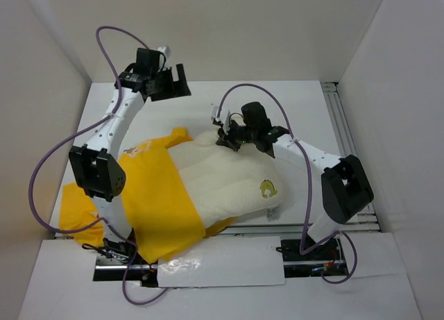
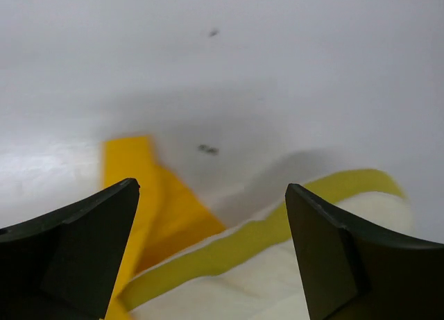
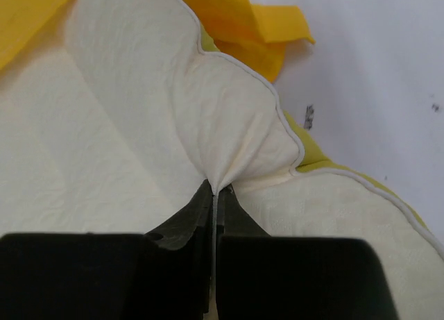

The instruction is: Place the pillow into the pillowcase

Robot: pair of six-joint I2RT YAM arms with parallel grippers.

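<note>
Right gripper (image 3: 215, 195) pinches a fold of the pillow (image 1: 229, 178) at its far edge, jaws pressed together on the cloth. Left gripper (image 1: 173, 82) hangs spread above the table (image 1: 305, 119), holding nothing. The pillow lies partly inside the pillowcase (image 1: 156, 209), its right end still out. With the pillowcase unheld, a push could drag it along, or the thin fold could slip free.

A flat white table (image 1: 305, 105) is boxed by plain white wall panels (image 1: 243, 28). A ribbed silver metal rail (image 1: 345, 125) runs along the table's right edge, a glossy white sheet (image 1: 222, 261) along its near edge. Small dark specks (image 2: 207, 149) mark it.
</note>
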